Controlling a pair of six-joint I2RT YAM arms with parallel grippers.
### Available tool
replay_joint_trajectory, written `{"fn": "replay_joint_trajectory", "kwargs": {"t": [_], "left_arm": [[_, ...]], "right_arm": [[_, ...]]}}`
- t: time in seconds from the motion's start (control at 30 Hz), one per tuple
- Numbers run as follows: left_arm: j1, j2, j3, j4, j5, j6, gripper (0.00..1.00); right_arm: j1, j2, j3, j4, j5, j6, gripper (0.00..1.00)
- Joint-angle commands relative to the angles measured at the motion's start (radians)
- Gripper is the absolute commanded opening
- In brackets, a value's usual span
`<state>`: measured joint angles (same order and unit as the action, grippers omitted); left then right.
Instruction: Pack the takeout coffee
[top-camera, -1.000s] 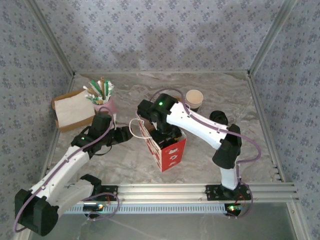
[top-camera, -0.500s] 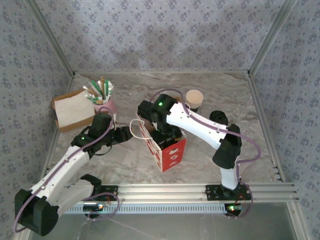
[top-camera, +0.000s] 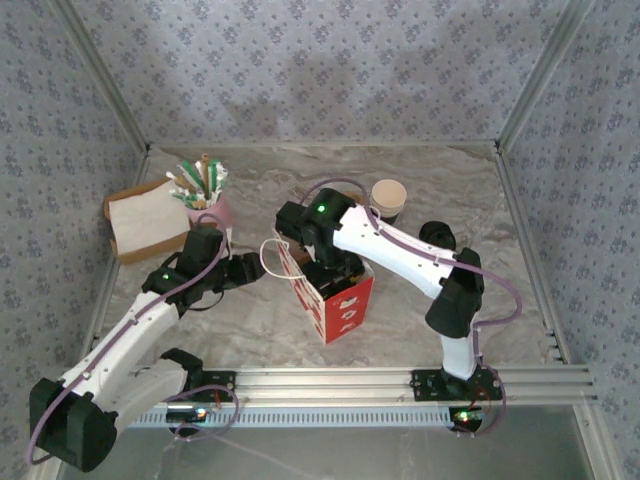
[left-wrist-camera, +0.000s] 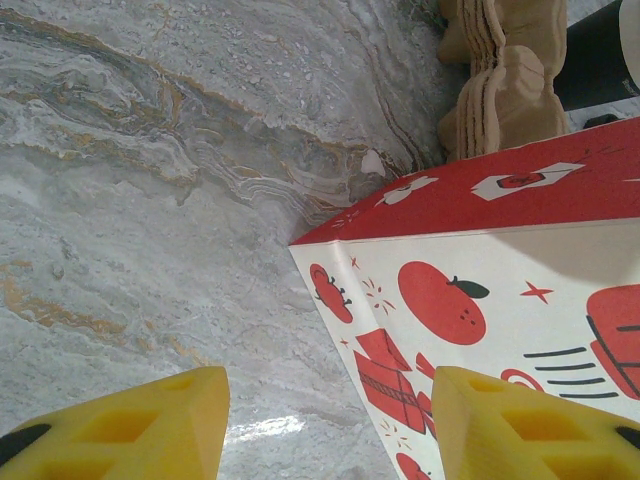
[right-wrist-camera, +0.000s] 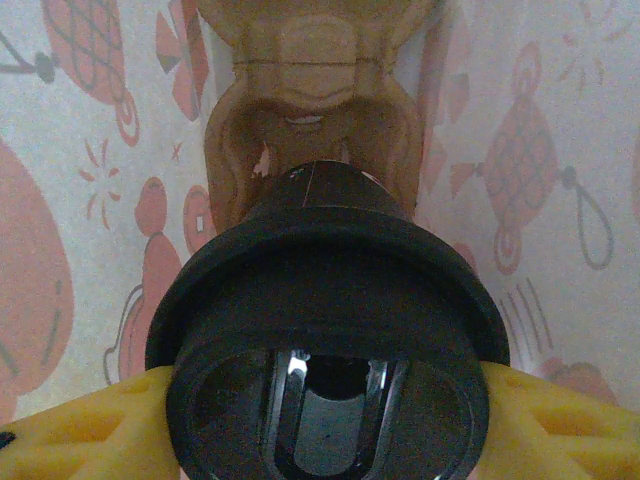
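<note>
The takeout coffee (right-wrist-camera: 325, 350), a black cup with its black lid on, sits between the yellow fingers (right-wrist-camera: 85, 430) of my right gripper (right-wrist-camera: 325, 425), which is shut on it. It hangs inside the red paper bag (top-camera: 342, 300), above the brown cardboard carrier (right-wrist-camera: 310, 120) at the bag's bottom. In the top view the right wrist (top-camera: 325, 262) reaches down into the bag's mouth. My left gripper (left-wrist-camera: 330, 425) stands open at the bag's left side, well above the table. One corner of the bag (left-wrist-camera: 480, 280) lies beyond its fingers (left-wrist-camera: 130, 425).
A white and tan paper cup (top-camera: 388, 197) stands behind the bag. At the back left are a tray of napkins (top-camera: 145, 222) and a pink cup of straws and stirrers (top-camera: 205, 192). The bag's white handle (top-camera: 268, 256) loops towards my left gripper.
</note>
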<state>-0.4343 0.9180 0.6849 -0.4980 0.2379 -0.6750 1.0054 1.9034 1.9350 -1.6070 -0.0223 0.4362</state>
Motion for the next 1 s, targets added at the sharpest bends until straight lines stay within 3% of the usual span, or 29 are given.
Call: {"fn": "replay_joint_trajectory", "kwargs": {"t": [0.0,0.97], "left_arm": [[-0.005,-0.006,0.005,-0.011,-0.009,-0.006,0.56],[-0.006,-0.013,0.007,-0.016,-0.010,-0.006,0.56]], "right_arm": [[-0.001,-0.037,-0.011,-0.044,-0.002,-0.012,0.64],[-0.002,-0.043,-0.017,-0.027,-0.003,-0.017,0.64]]}}
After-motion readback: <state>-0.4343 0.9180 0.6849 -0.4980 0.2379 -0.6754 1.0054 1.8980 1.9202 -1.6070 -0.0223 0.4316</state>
